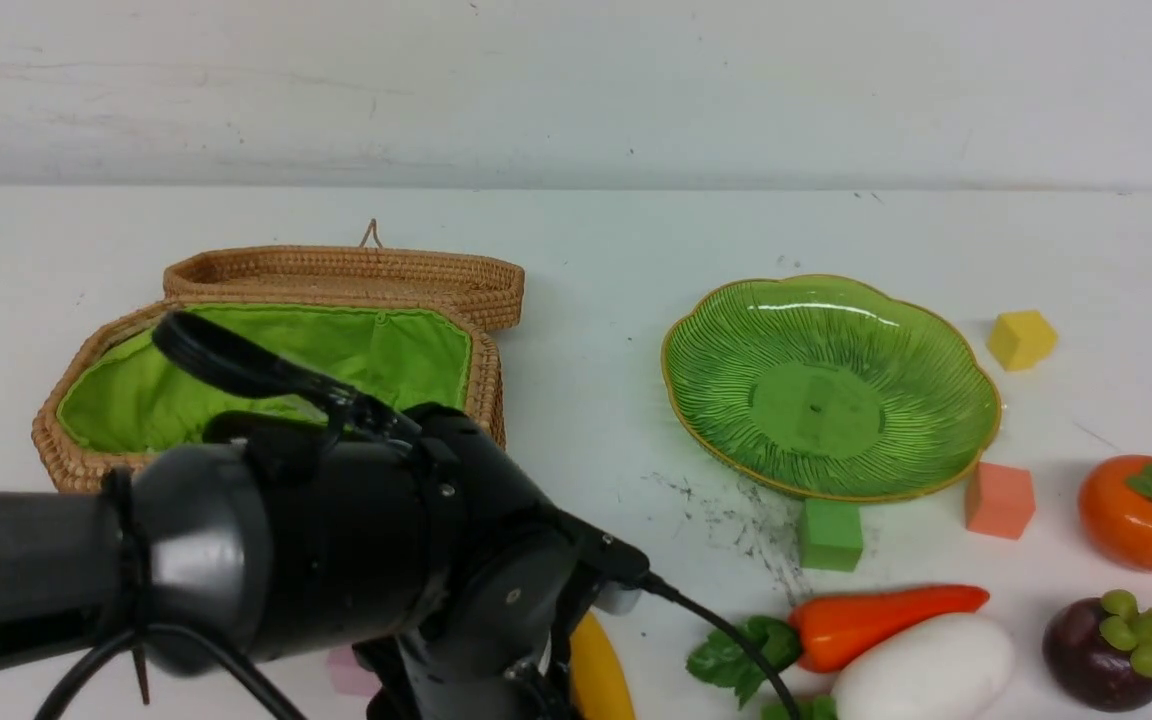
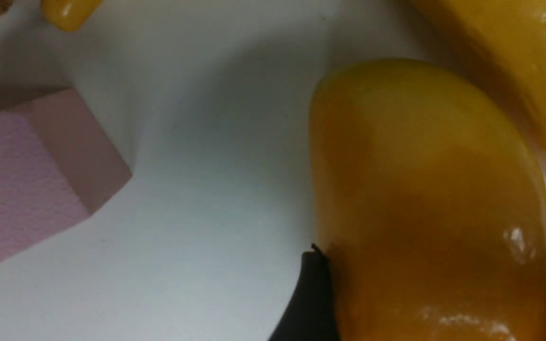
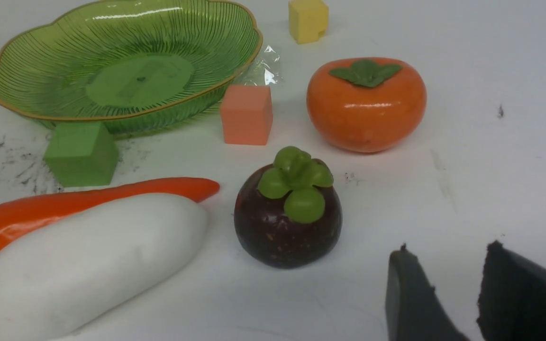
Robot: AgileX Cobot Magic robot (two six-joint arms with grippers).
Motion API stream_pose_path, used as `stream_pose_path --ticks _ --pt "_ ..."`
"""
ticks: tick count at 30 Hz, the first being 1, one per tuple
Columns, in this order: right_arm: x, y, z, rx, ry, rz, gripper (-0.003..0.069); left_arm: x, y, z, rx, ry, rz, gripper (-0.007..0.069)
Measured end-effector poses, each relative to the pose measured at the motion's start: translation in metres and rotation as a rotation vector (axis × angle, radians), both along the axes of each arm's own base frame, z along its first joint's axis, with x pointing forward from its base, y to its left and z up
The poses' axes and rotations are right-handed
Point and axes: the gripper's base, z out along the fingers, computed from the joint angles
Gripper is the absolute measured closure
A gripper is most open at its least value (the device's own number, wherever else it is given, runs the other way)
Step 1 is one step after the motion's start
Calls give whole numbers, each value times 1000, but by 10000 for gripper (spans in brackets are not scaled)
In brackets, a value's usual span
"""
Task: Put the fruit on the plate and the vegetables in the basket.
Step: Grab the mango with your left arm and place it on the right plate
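My left gripper is low over the table and open around the orange-yellow mango, one finger on each side. The yellow banana lies right beside the mango; in the front view only part of the banana shows under my left arm. My right gripper is open with nothing in it, near the dark purple mangosteen. The orange persimmon sits beyond that. The carrot and the white radish lie side by side. The green plate and the open basket hold nothing that I can see.
Foam cubes are scattered about: green and salmon at the plate's near rim, yellow to its right, pink close to the mango. The basket's lid lies open behind it. My left arm hides the near left of the table.
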Motion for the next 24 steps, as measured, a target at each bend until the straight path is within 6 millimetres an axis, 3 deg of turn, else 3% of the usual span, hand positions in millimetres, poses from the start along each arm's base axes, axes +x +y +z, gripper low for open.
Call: stream_pose_path --ticks 16,24 --pt "0 0 0 0 0 0 417 1 -4 -13 23 48 14 53" --pt "0 0 0 0 0 0 417 -5 4 1 43 54 13 54"
